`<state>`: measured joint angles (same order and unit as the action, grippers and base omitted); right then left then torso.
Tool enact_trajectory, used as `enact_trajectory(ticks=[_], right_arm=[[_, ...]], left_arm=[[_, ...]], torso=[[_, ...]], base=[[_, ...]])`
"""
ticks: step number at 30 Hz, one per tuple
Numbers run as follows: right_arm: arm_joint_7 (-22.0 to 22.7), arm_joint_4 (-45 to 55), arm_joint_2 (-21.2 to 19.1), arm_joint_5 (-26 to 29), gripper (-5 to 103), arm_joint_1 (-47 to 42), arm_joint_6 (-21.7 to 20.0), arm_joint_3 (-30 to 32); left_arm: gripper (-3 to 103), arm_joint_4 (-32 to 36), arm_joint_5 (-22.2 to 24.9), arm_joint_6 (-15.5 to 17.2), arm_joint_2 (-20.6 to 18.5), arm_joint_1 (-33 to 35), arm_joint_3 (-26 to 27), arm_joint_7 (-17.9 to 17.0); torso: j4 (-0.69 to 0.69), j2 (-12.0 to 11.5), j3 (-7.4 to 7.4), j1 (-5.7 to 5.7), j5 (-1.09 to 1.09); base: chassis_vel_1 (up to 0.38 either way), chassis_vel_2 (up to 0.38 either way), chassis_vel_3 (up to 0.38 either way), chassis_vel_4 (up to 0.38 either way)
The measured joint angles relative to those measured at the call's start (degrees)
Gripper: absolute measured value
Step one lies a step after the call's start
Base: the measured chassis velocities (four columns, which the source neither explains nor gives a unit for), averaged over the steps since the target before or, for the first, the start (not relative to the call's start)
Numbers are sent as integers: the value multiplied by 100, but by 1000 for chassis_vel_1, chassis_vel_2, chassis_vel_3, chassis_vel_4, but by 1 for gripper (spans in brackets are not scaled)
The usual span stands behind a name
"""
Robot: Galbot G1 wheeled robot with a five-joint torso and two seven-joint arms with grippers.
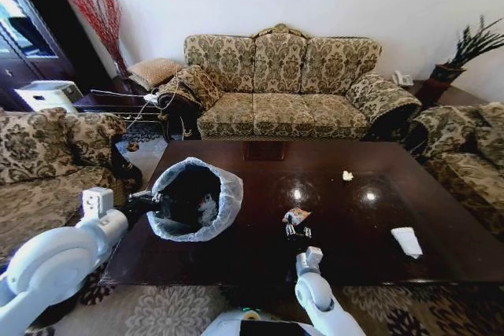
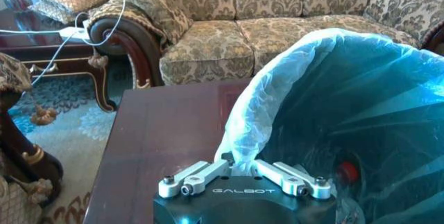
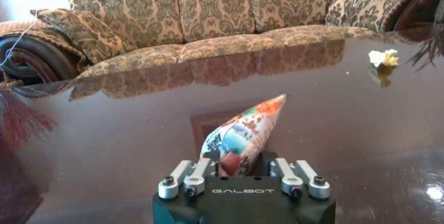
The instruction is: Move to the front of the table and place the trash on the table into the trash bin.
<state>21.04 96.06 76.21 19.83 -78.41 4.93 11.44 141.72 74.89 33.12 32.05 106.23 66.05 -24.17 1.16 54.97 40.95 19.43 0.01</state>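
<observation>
Looking down on a glossy dark wooden worktop (image 1: pixel 260 186) reflecting two ceiling lights, with a patterned three-seat sofa (image 1: pixel 279 84) standing behind it, armchairs flanking either side and a patterned rug lying underneath. Sitting on the near left part of the worktop: a black trash bin (image 1: pixel 193 198) lined with a translucent white bag bunched over the rim, already holding a few pieces of litter, among them something with a red cap. Left end effector (image 1: pixel 150 204) pinching the bin's bagged rim at its near left edge, fingers (image 2: pixel 201 174) closing narrowly on the plastic. Right end effector (image 1: pixel 298 232) reaching over the near middle of the worktop, closing on a colourful pointed wrapper (image 3: pixel 243 133) between its fingers, the wrapper's tip sticking up and forward just above the wood. Lying farther right near the front edge: a flat white paper piece (image 1: pixel 407 241). Resting well apart, toward the sofa side: a small crumpled white wad (image 1: pixel 347 175). Nothing standing between the wrapper and the bin.
</observation>
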Motion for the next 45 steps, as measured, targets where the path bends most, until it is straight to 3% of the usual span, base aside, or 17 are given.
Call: enact_trajectory(ticks=[9,14,17,21,22,24,25,27,32,35,42,44,45], right_arm=[[14,40,-6,33,1,5,0,1],[-7,149,-21,107,0,-23,142,7],[-275,391,-55,190,0,-77,487,15],[-1240,1738,-195,326,0,-172,890,50],[-1240,1738,-195,326,0,-172,890,50],[-1738,2590,-211,503,0,-32,776,-61],[-1738,2590,-211,503,0,-32,776,-61],[-2054,3323,-254,846,0,348,535,-322],[-2571,3928,-341,1109,0,594,171,-580],[-3135,4218,-531,1036,0,583,-121,-904],[-3449,4026,-581,478,-1,579,-279,-1190],[-3449,3936,-553,291,9,499,-302,-1205],[-3449,3936,-553,291,9,499,-302,-1205]], left_arm=[[0,-9,-8,0,-29,12,-1,2],[0,-10,-8,0,-28,18,-3,3],[0,-9,-4,6,-59,36,6,3],[0,-27,207,89,-353,96,118,-75],[0,-27,207,89,-353,96,118,-75],[0,-72,451,140,-671,43,137,-201],[0,-72,451,140,-671,43,137,-201],[0,-99,739,198,-1034,-28,141,-329],[0,-173,912,218,-1457,-92,121,-404],[0,-208,987,215,-1757,-155,90,-408],[0,-77,1018,189,-1803,-189,81,-399],[0,-4,1017,186,-1687,-181,76,-398],[0,-4,1017,186,-1687,-181,76,-398]], torso=[[0,0,0,0,-1],[0,0,0,0,0],[0,0,0,0,0],[0,0,0,0,-2],[0,0,0,0,-2],[0,0,0,0,-3],[0,0,0,0,-3],[0,0,0,0,-1],[1,0,0,1,0],[-1,0,0,0,0],[0,0,0,0,-1],[0,0,0,0,0],[0,0,0,0,0]], base=[[0,0,0,0],[0,0,0,0],[0,0,0,0],[0,0,0,0],[0,0,0,0],[0,0,0,0],[0,0,0,0],[0,0,0,0],[0,0,0,0],[0,0,0,0],[0,0,0,0],[0,0,0,0],[0,0,0,0]])
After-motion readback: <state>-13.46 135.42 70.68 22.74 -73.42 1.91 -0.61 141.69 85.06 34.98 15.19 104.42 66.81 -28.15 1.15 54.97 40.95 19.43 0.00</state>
